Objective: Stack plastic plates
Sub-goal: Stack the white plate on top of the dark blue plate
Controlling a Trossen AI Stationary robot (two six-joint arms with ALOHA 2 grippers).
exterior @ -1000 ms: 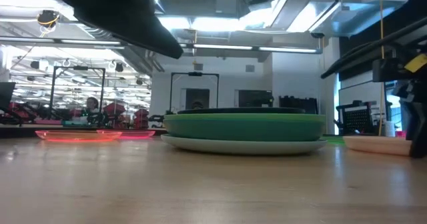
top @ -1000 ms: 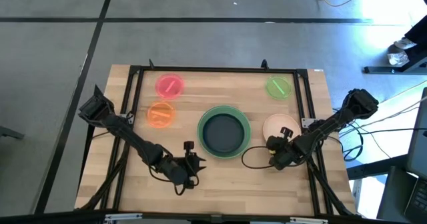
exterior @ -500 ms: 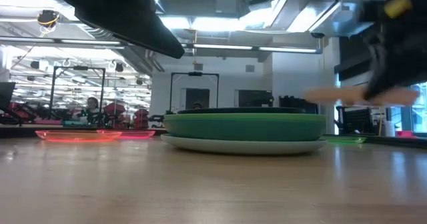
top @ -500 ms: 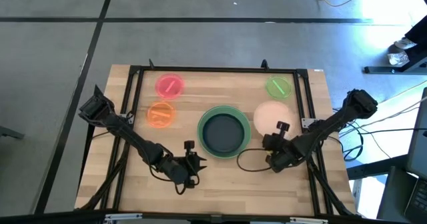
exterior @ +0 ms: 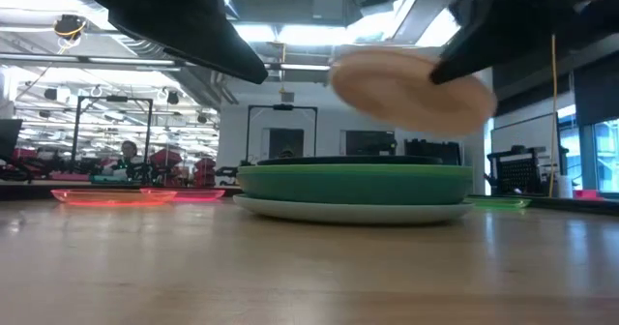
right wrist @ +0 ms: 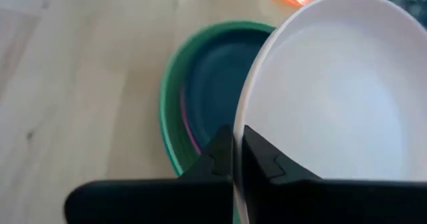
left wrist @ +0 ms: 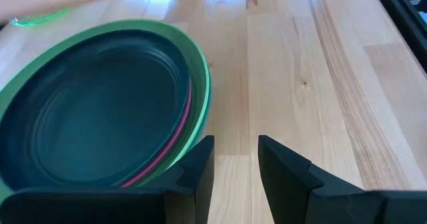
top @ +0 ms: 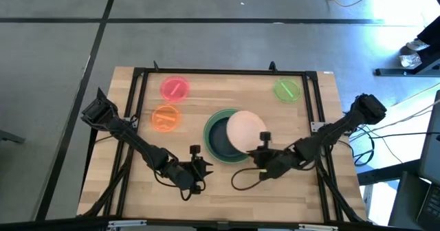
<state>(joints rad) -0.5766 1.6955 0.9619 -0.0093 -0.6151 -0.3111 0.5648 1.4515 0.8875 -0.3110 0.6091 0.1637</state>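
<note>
A stack of plates sits mid-table: pale grey at the bottom, green above it, a magenta rim and a dark plate on top. My right gripper is shut on the peach plate, which hovers tilted over the stack's right half. My left gripper waits open near the stack's near-left side, its fingers on either side of bare wood. The small red, orange and green plates lie flat on the table. My right gripper pinches the peach plate's rim between its two fingers, one on the inner face and one on the underside. The fingers come from the table's near-right side. The plate is lifted clear, tilted, above the stack.
A black frame runs round the tabletop. Bare wood lies to the right of the stack and along the near edge. A loose cable loops below the right gripper. The room shows behind the table in the low view.
My right gripper has lifted the peach plate off the table at the stack's right and carried it up and toward the table's left, until it hangs over the stack. The plate has tipped from flat to tilted. The left arm has kept still.
</note>
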